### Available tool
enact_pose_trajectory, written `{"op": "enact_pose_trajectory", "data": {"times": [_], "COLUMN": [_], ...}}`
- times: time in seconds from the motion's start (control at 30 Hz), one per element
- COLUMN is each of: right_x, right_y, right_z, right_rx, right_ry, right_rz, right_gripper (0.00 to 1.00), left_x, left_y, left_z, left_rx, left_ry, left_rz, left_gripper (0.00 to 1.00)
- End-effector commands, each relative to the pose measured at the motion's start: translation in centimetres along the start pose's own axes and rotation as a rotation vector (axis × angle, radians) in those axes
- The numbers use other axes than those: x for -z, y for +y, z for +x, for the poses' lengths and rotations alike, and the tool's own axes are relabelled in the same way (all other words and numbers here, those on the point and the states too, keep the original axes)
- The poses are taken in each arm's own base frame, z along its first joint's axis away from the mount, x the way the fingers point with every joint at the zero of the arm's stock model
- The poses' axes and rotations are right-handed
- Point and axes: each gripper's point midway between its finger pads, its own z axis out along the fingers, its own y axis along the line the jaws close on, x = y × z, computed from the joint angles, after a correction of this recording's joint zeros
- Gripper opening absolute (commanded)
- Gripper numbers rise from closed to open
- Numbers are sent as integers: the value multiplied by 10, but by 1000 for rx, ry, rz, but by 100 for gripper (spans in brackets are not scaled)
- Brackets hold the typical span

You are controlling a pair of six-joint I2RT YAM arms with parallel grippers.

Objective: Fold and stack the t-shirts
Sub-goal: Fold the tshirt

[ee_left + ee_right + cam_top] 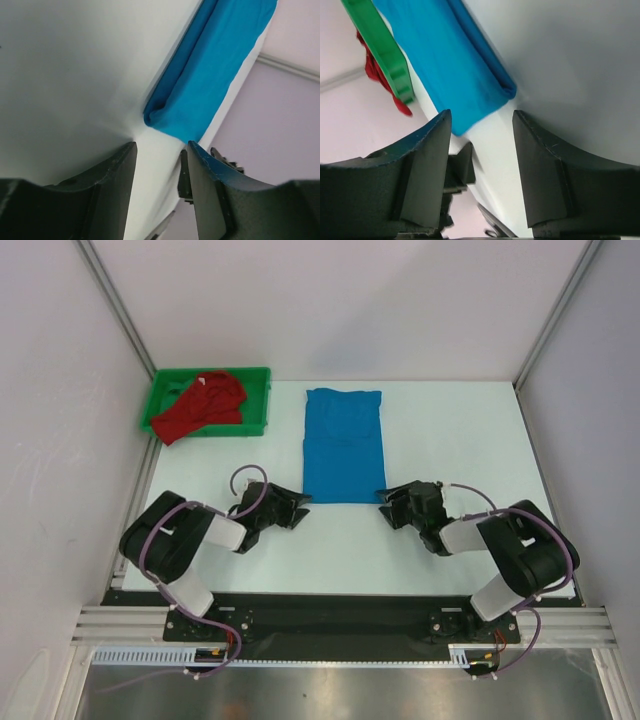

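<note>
Left claw (299,508) and right claw (386,508) gape empty, flanking the smooth rectangular blue shirt (343,445); red shirt (203,406) lies crumpled.

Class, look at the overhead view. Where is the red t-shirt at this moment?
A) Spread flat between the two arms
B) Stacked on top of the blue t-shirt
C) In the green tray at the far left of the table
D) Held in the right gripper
C: the red t-shirt lies crumpled in the green tray, well apart from the blue t-shirt, which lies folded on the table.
</note>
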Motion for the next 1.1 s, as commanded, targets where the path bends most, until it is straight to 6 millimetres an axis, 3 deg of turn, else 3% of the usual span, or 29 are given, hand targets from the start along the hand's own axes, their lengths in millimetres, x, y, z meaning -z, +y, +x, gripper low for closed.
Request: {"op": "enact_pose_trajectory", "data": {"times": [0.0,0.33,0.8,1.07], "right_x": [0,5,2,3], "right_y": [-73,-86,-87,-85], "right_z": [-33,-37,-38,-36], "right_rx": [-57,-34,-9,21], "right_ry": [-231,-325,-348,-341], "right_rz": [283,389,424,421], "right_gripper": [57,48,40,36], "left_x": [-8,-13,-15,-23], "left_y": [44,50,58,51], "left_z": [-5,-13,-23,-23], "left_rx": [121,186,174,172], "left_ry": [-52,-96,-154,-149], "left_rz": [-155,-172,-208,-201], "left_gripper": [52,49,44,39]}}
